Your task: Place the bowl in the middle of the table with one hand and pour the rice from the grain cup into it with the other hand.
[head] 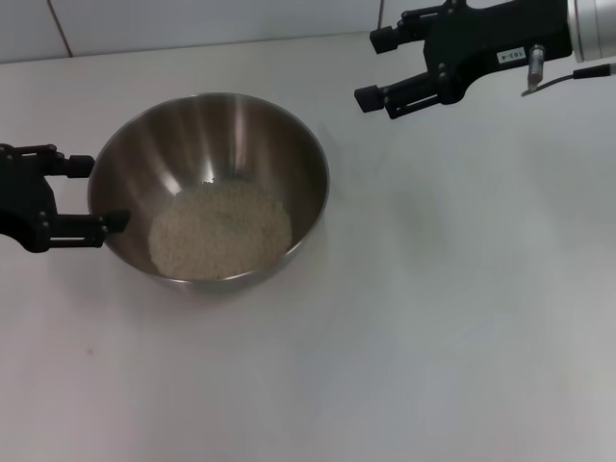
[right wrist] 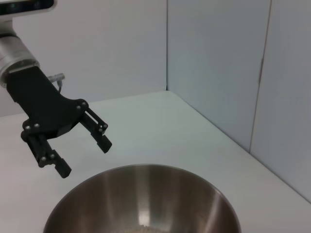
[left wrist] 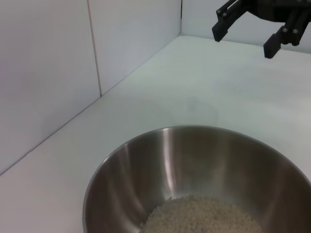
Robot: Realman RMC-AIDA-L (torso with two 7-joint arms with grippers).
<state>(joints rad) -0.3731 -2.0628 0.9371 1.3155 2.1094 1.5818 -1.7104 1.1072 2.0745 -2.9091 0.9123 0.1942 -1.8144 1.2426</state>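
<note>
One shiny brushed-steel bowl (head: 212, 188), deep and round, sitting left of center on the matte white surface (head: 433, 318), with a pale grainy heap of rice (head: 219, 231) inside. Left end effector (head: 82, 197) at the bowl's left rim, fingers spread, gripping nothing. Right end effector (head: 380, 67) near the far edge, released, empty.

I count one bowl (head: 217, 135) on one table (head: 433, 318), and one heap of rice (head: 219, 229) inside that bowl. Of my grippers I count two, my left gripper (head: 91, 195) and my right gripper (head: 377, 68)
</note>
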